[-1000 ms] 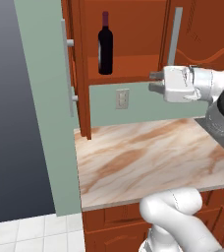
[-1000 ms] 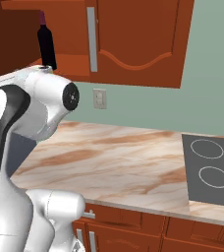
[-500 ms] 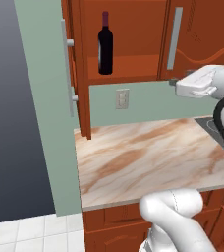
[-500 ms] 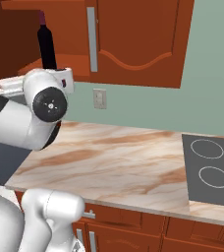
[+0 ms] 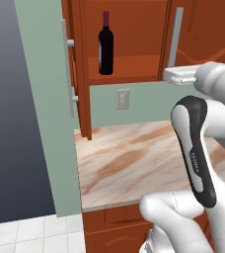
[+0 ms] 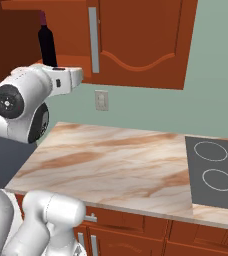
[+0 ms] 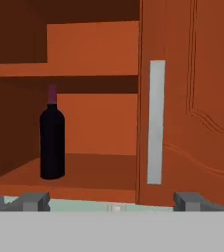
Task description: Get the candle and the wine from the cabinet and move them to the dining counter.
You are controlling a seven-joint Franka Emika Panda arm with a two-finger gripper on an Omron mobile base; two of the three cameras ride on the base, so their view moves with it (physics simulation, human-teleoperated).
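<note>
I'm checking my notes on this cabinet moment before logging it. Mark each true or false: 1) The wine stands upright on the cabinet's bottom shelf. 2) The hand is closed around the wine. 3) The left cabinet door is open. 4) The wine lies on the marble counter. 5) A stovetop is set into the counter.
1) True: the wine stands upright on the bottom shelf of the cabinet.
2) False: the hand is open and short of the wine, holding nothing.
3) True: the left door is swung open.
4) False: the wine is in the cabinet, above the counter.
5) True: the stovetop sits at the counter's right end.
</note>
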